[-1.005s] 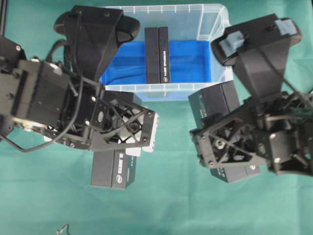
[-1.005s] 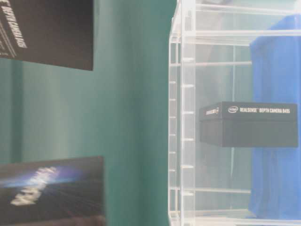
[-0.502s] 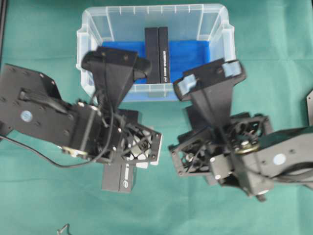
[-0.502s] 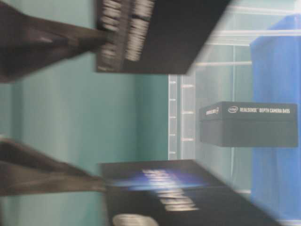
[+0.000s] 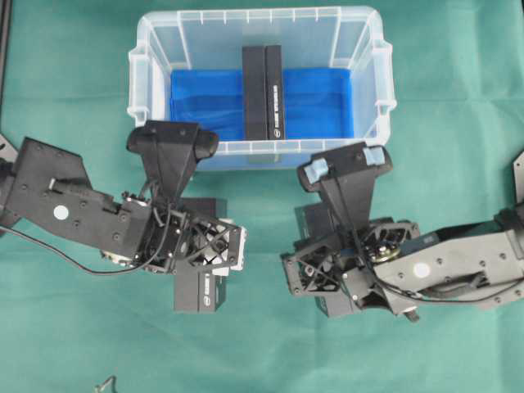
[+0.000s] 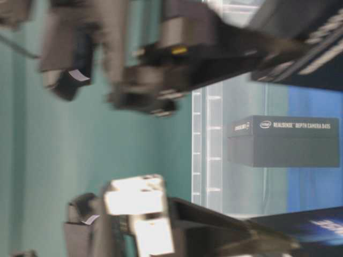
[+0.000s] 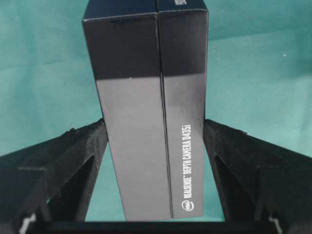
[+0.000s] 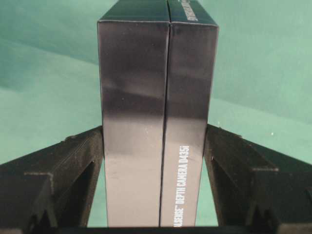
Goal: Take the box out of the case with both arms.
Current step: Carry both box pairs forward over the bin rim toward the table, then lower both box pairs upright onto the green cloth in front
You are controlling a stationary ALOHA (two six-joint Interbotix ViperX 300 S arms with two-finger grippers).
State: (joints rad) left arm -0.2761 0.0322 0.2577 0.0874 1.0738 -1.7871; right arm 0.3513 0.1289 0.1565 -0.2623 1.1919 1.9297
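One black rectangular cardboard box [image 5: 262, 92] stands in the clear plastic case [image 5: 149, 61], on its blue lining [image 5: 201, 106]. We see the left gripper [image 7: 155, 141] clamped on a second black box [image 7: 146, 97] and the right gripper [image 8: 155, 141] gripping a third black box [image 8: 156, 97], both just in front of the case, over the green cloth-covered table [image 5: 74, 74].
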